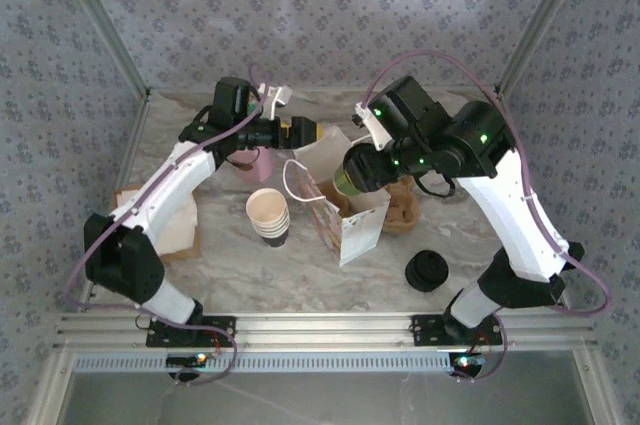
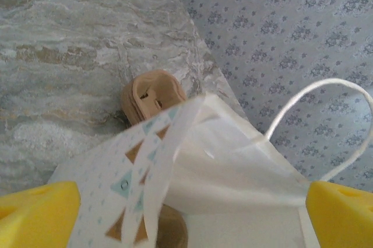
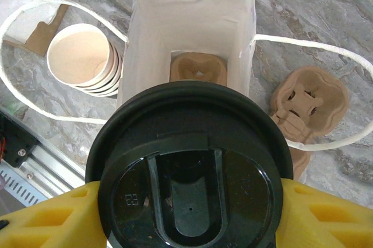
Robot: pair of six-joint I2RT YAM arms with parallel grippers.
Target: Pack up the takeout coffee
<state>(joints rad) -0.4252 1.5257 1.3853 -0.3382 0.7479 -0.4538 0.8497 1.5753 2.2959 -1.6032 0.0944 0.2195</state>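
Lidded coffee cup (image 3: 189,160) over white paper bag (image 3: 192,20)
Clamped in right gripper (image 3: 192,216), round glossy lid up; left gripper (image 2: 186,219) spread wide astride bag rim

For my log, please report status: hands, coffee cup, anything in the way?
Left hand open, astride the rim of the bag. Right hand shut on coffee cup, over the open bag. Cardboard tray lies at bag bottom; mouth unobstructed.

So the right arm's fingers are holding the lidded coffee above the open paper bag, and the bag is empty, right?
Not quite: the bag isn't empty. The right wrist view shows a brown cardboard cup carrier lying at its bottom. The rest holds: the right fingers hold the lidded coffee above the open bag.
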